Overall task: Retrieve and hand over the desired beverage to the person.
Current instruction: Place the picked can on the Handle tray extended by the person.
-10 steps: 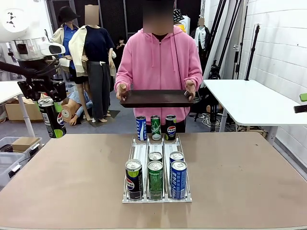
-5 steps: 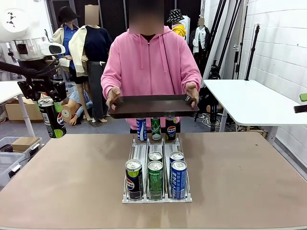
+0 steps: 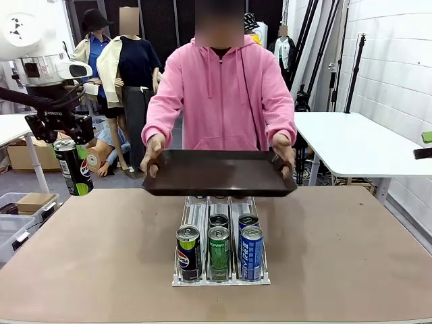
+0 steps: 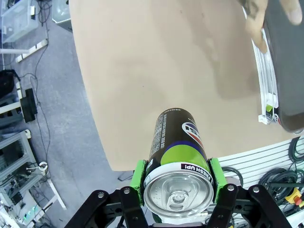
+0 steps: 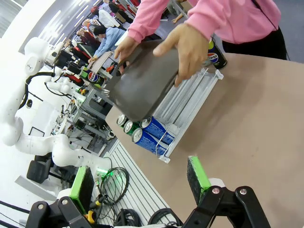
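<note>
My left gripper (image 3: pixel 59 128) hangs off the table's left edge, shut on a black and green Pepsi can (image 3: pixel 73 167). In the left wrist view the can (image 4: pixel 176 142) stands upright between the green pads (image 4: pixel 139 173), over the table's edge. The person (image 3: pixel 219 94), in a pink hoodie, holds a dark tray (image 3: pixel 219 173) in both hands above the far end of the can rack (image 3: pixel 196 216). In the right wrist view my right gripper (image 5: pixel 138 183) is open with nothing in it, above the table, facing the tray (image 5: pixel 142 80) and the rack (image 5: pixel 190 114).
The rack holds a black Pepsi can (image 3: pixel 188 251), a green can (image 3: pixel 218 251) and a blue can (image 3: pixel 251 251) at the front, with more behind. Bare tabletop (image 3: pixel 88 250) lies on both sides. A white table (image 3: pixel 351 142) stands at the back right.
The person has come closer and brought the tray down and forward over the back of the rack, covering the three far cans. My left gripper and its can have not moved.
</note>
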{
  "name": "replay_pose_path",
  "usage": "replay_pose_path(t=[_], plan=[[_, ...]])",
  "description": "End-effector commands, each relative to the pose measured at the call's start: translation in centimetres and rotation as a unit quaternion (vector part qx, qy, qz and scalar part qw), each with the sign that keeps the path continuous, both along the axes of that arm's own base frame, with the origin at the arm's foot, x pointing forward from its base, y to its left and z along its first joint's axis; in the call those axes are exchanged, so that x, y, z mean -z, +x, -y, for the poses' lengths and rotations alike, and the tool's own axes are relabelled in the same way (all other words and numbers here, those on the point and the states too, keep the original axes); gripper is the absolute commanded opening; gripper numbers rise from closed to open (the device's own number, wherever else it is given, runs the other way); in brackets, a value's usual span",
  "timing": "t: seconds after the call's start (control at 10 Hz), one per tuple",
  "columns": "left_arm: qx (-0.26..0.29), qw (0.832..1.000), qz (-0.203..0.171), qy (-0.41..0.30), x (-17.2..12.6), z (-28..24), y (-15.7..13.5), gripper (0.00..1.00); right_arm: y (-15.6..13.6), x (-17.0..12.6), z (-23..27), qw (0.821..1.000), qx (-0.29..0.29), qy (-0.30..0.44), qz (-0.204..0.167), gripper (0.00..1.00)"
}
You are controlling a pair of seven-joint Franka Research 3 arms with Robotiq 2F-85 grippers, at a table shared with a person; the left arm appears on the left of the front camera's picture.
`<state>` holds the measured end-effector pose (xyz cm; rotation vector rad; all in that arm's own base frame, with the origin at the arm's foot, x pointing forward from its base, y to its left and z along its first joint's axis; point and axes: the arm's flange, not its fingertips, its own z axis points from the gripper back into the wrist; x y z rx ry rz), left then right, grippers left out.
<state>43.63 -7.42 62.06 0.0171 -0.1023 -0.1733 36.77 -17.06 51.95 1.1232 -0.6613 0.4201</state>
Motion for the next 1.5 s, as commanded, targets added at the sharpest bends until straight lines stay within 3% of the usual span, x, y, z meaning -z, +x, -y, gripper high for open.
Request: replay_pose_path(t=[0.0,0.3,0.8,1.1,1.4], plan=[[-0.006,1.0,-0.006,-0.021,-1.0,0.4,-0.9,0.0,0.1,0.0,0.1,1.0,-0.005,0.004,0.007,1.0],[-0.008,0.998,-0.019,-0.053,-3.1,1.5,-2.1,0.0,0.1,0.0,0.1,1.0,-0.005,0.004,0.007,1.0],[0.048,0.998,-0.01,-0.045,-7.7,6.6,-3.0,0.0,0.1,0.0,0.1,1.0,-0.005,0.004,0.007,1.0],[0.124,0.991,-0.015,-0.044,-9.4,11.1,-2.4,0.0,0.1,0.0,0.1,1.0,-0.005,0.004,0.007,1.0],[0.193,0.98,-0.036,-0.034,-9.3,16.7,-0.4,0.0,0.1,0.0,0.1,1.0,-0.005,0.004,0.007,1.0]])
